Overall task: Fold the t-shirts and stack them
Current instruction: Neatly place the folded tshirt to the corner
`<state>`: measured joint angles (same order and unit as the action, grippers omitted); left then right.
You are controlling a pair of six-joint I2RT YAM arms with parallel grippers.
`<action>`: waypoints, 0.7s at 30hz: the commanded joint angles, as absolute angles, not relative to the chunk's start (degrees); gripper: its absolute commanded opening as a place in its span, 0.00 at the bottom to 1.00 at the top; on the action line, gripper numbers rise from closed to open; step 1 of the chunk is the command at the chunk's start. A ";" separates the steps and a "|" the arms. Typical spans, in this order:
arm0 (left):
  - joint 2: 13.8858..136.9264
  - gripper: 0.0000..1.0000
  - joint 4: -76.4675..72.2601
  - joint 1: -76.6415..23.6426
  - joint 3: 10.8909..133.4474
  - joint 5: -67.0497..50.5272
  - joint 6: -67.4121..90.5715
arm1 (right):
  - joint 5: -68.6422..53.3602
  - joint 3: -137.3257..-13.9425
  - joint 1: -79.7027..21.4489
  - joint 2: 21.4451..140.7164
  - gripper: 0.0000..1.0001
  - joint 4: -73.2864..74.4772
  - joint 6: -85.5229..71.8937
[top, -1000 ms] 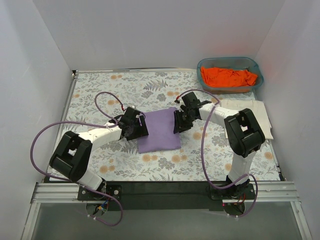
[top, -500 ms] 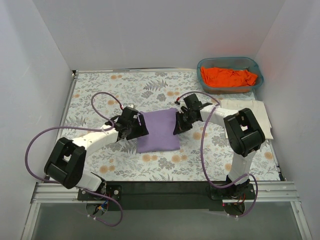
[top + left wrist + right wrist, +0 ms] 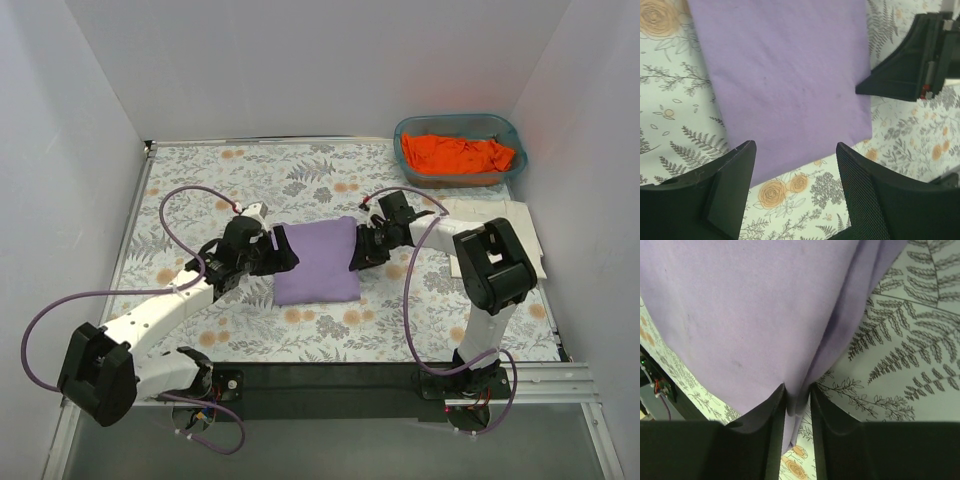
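Two grippers sit at the purple shirt [image 3: 315,262], one on each side. The left gripper [image 3: 274,250] is at the shirt's left edge. Its jaws are wide apart. Its own camera shows the shirt's edge lying below the gap between them, and they hold nothing. If the fingers touch the cloth, it is too hard to tell. The purple shirt is folded into a flat, neat block and lies near the middle of the flowery table [image 3: 200,170]. The right gripper [image 3: 360,252] is at the shirt's right edge. Its jaws are almost together and pinch a fold of the purple cloth between them. Further right, a cream shirt [image 3: 500,225] lies folded flat by the right edge of the table. An orange shirt [image 3: 455,153] lies crumpled in a basket [image 3: 452,118] at the far right corner.
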<state>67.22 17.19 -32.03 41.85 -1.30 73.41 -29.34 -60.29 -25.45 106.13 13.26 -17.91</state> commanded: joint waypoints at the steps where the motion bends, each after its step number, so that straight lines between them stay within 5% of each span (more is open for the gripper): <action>1: 63.46 0.61 14.95 -33.13 40.70 -5.44 70.40 | -28.04 -57.83 -24.70 103.45 0.29 13.54 -17.40; 10: 63.19 0.61 13.19 -38.75 42.89 -7.65 66.63 | -27.25 -54.14 -21.54 96.78 0.41 13.62 -18.54; 21: 80.40 0.59 13.36 -57.91 54.04 8.25 57.31 | -23.11 -49.75 -12.13 84.65 0.57 19.77 -17.93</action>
<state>77.78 14.11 -54.33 50.26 1.65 62.41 -24.25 -51.00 -13.93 87.46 16.60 -18.24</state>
